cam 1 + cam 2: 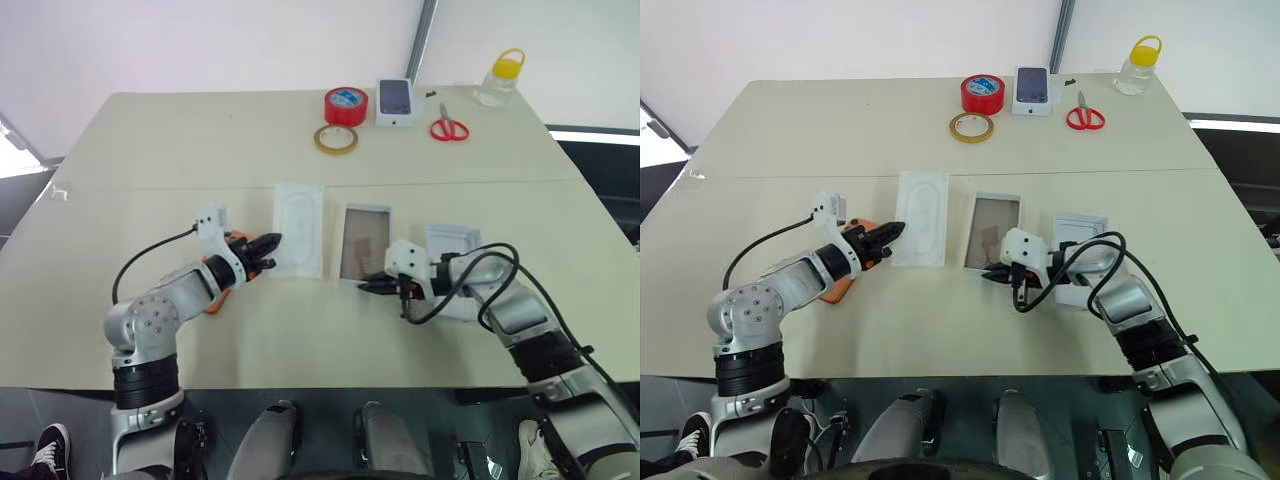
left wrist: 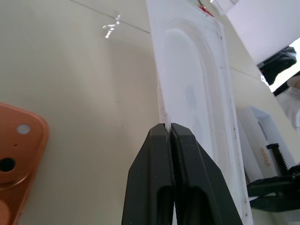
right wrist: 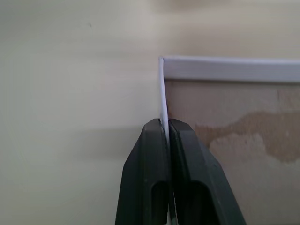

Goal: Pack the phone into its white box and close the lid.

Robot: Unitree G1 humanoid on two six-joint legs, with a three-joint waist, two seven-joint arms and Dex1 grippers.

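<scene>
The orange phone [image 2: 19, 151] lies camera side up on the table, partly under my left forearm. Beside it is a white insert with a rounded outline [image 1: 298, 228], and my left gripper [image 1: 270, 247] is shut on its near left edge. At the centre sits the white box [image 1: 363, 240], a shallow tray with a thin rim and a brownish inside. My right gripper [image 1: 370, 285] is shut on its near rim, seen close in the right wrist view [image 3: 164, 123]. The all-white lid [image 1: 452, 240] lies to the right of the box, partly under my right arm.
Along the table's far edge stand a red tape roll [image 1: 345, 105], a tan tape ring [image 1: 335, 139], a small white box printed with a phone [image 1: 395, 101], red scissors [image 1: 449, 128] and a bottle with a yellow cap [image 1: 500, 80].
</scene>
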